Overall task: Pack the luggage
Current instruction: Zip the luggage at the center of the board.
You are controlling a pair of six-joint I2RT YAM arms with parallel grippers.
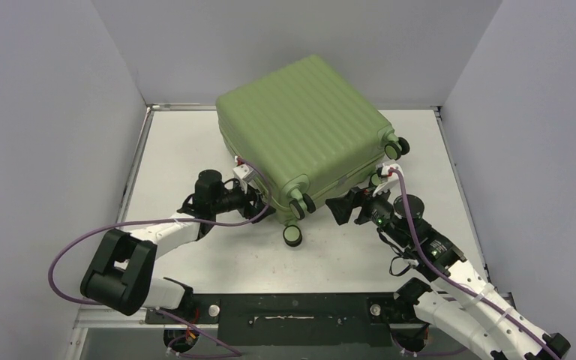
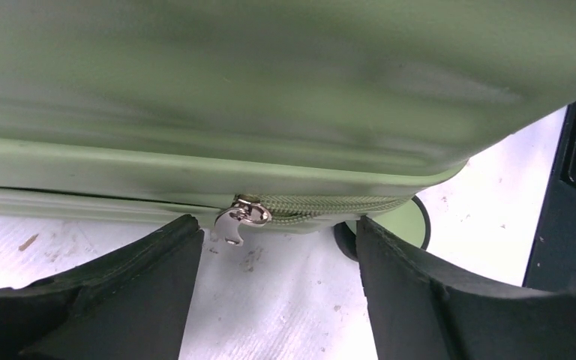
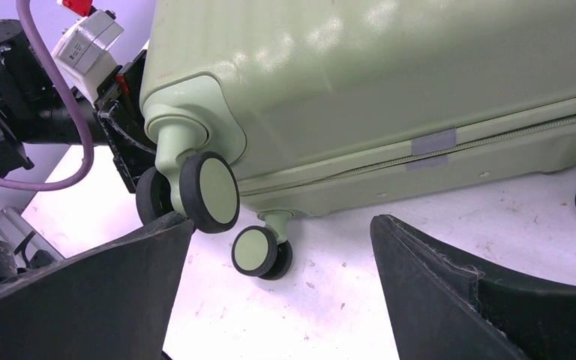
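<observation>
Pinch zipper pull (image 2: 241, 217) squarely with spread, empty left hand (image 2: 277, 232); drag along luggage (image 1: 307, 127) seam; steady with wide-open, empty right hand (image 3: 281, 221).

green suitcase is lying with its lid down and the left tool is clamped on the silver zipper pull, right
Not clamped. The green suitcase does lie with its lid down, but the left wrist view shows the left tool open, its fingers spread either side of the silver zipper pull, not touching it.

Overhead view from behind — wrist views low, close on luggage (image 1: 307, 127)
</observation>
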